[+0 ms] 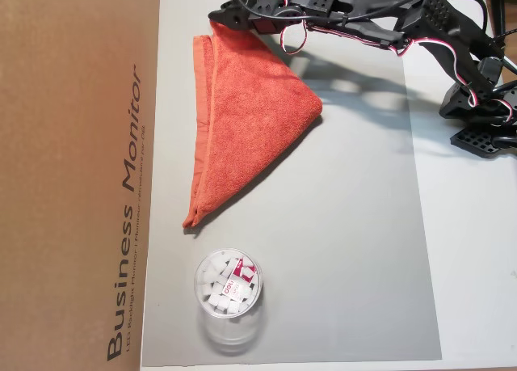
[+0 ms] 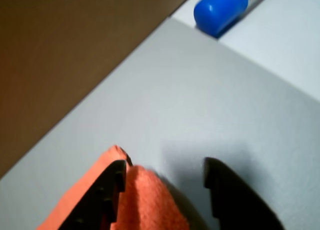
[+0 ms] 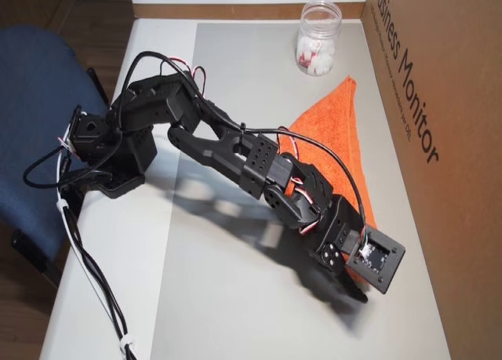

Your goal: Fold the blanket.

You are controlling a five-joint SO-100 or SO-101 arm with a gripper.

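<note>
Blanket (image 1: 246,112) lies folded into a triangle on the grey mat (image 1: 339,250), one corner between my gripper (image 2: 165,182) jaws, which stand apart, unclenched. Soft, light, floppy terry; I judge pinching that corner's layers best.

You see an orange-red blanket (image 1: 250,112) on a plain grey mat (image 1: 339,250), a brown box (image 1: 73,177), black fingers (image 2: 107,200), and a blue cap (image 2: 220,9).

cardboard box (image 1: 73,177) showing "business monitor" in both overhead views; jar (image 1: 229,286) label showing "deli"; smaller print reading unclear.
</note>
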